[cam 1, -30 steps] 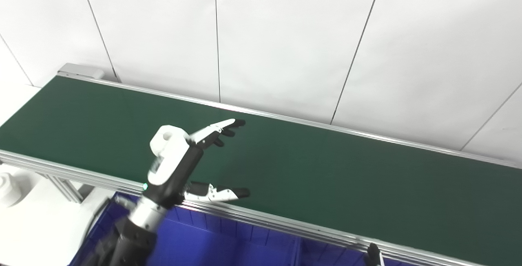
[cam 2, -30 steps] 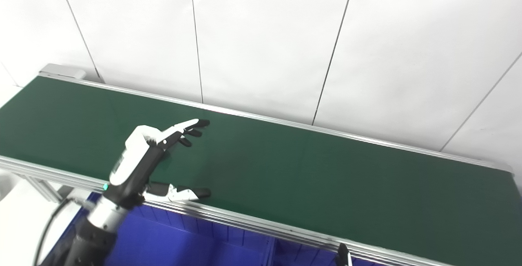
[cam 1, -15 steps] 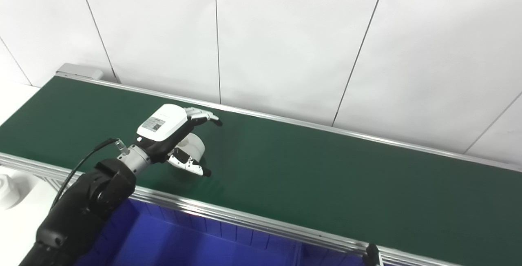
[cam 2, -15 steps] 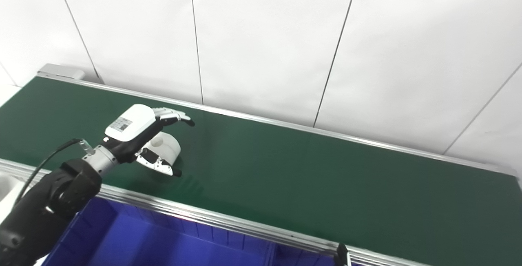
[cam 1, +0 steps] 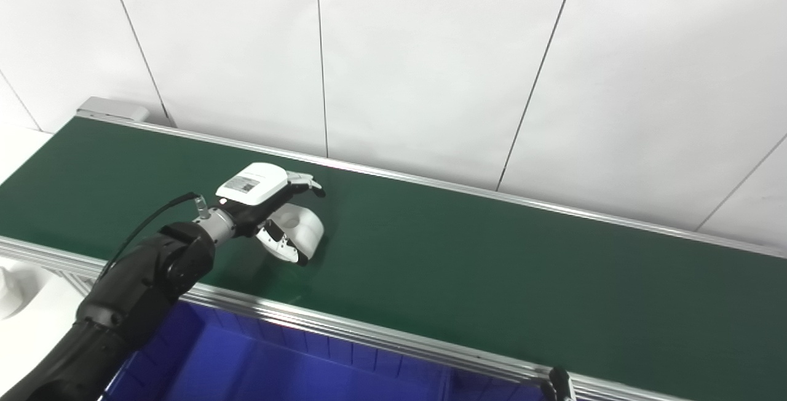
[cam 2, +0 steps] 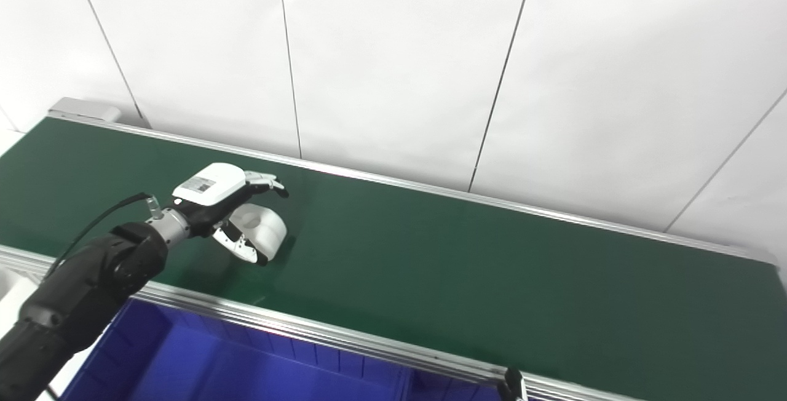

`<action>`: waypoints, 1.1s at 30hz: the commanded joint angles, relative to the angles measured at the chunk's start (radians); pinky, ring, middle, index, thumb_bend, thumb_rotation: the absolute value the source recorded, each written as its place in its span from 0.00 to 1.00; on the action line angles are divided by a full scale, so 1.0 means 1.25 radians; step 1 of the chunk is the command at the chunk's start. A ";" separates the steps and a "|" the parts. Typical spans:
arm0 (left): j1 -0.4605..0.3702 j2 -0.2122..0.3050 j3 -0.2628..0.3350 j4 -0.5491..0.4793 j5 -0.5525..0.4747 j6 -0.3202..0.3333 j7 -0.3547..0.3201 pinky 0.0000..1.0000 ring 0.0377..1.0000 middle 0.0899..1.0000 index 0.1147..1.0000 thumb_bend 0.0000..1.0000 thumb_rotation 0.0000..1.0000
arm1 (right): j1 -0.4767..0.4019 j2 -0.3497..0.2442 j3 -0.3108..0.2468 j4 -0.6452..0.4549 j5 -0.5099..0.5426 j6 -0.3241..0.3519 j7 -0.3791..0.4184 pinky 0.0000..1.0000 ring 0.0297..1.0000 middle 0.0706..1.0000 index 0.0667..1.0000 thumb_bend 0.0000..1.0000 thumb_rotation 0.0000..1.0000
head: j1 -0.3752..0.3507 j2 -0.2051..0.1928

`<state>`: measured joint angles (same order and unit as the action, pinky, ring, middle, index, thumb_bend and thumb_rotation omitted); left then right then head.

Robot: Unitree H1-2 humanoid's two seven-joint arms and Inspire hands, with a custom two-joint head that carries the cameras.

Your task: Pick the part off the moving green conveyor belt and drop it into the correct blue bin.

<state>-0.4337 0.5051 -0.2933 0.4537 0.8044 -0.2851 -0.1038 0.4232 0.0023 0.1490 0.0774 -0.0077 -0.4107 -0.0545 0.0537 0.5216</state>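
A white cylindrical part (cam 1: 302,227) with a hole in its top lies on the green conveyor belt (cam 1: 492,266), left of the middle. My left hand (cam 1: 267,204) is over it, palm down. The fingers (cam 1: 305,179) curl over its far side and the thumb (cam 1: 284,246) is at its near side, but the hand is not yet closed on the part, which still rests on the belt. It also shows in the right eye view (cam 2: 261,229). Of my right hand only a dark tip (cam 1: 556,382) shows at the bottom edge.
A blue bin (cam 1: 276,370) with a divider wall sits below the belt's near aluminium rail (cam 1: 369,333). A white wall runs behind the belt's far rail. A white object (cam 1: 9,278) lies at the far left, off the belt.
My left hand swung from the belt's near edge out over the belt, turned palm down, and placed its fingers and thumb around the white part. The camera shifted slightly.
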 commanded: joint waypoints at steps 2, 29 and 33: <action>-0.042 0.022 -0.004 -0.018 0.004 0.021 -0.002 0.82 0.87 0.87 0.76 1.00 0.31 | 0.000 0.008 -0.004 -0.019 0.001 -0.047 0.008 1.00 1.00 1.00 1.00 0.74 1.00 | 0.000 0.002; 0.052 -0.054 0.107 -0.188 -0.382 0.014 -0.126 0.44 0.45 0.44 0.41 0.52 0.00 | 0.016 0.025 0.001 -0.047 -0.020 -0.047 0.004 1.00 0.97 1.00 1.00 0.76 1.00 | -0.014 0.032; 0.109 -0.030 0.116 -0.318 -0.397 0.056 -0.162 0.42 0.44 0.45 0.41 0.52 0.00 | 0.025 0.026 0.003 -0.063 -0.018 -0.046 0.010 1.00 0.97 1.00 1.00 0.77 1.00 | -0.024 0.061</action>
<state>-0.2975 0.4290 -0.1671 0.1154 0.3283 -0.2137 -0.2994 0.4408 0.0292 0.1491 0.0325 -0.0291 -0.4108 -0.0500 0.0231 0.5981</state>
